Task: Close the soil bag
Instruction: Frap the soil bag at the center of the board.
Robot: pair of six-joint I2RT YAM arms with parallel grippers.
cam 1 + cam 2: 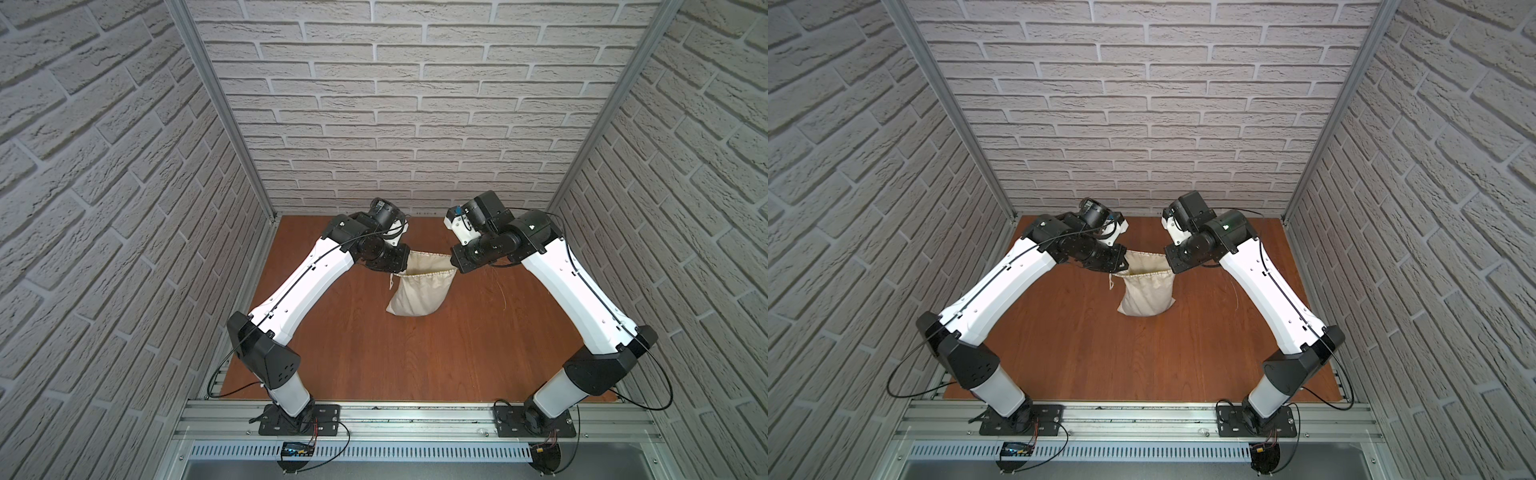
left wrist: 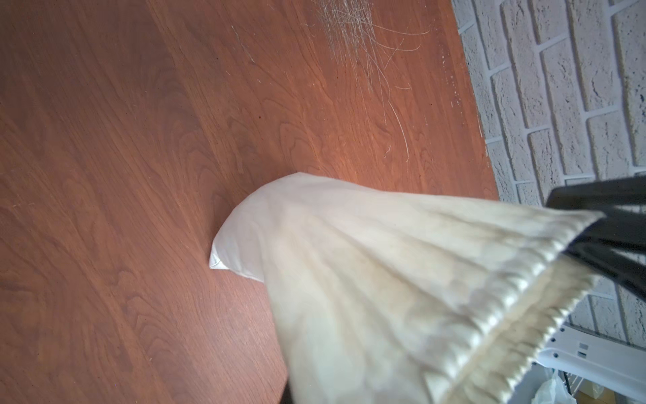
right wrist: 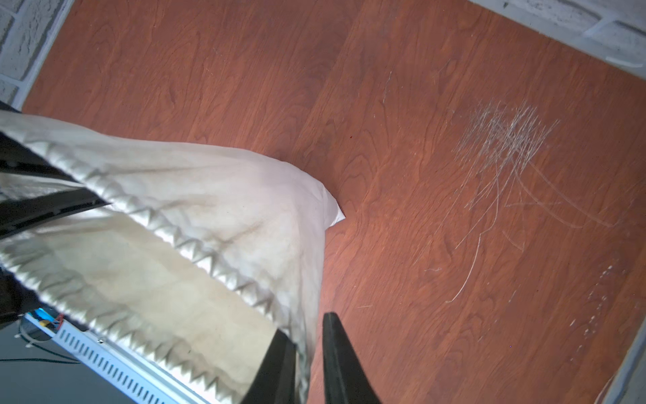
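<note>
The cream soil bag point(image 1: 419, 295) point(image 1: 1148, 295) rests on its bottom on the wooden table, its mouth pulled wide between my two grippers. At the mouth's left end, my left gripper point(image 1: 405, 266) point(image 1: 1123, 264) is shut on the gathered hem. Its fingers point(image 3: 52, 206) show in the right wrist view, and cloth point(image 2: 384, 280) hides them in the left wrist view. My right gripper point(image 1: 455, 266) point(image 1: 1170, 266) point(image 3: 304, 325) pinches the right end, one finger inside the hem and one outside. The knotted cord point(image 1: 390, 284) hangs from the left end.
The wooden table point(image 1: 374, 353) has a patch of pale scratches point(image 3: 507, 157) to the right of the bag. Brick-pattern walls close in the back and both sides. An aluminium rail point(image 1: 415, 415) with both arm bases runs along the front.
</note>
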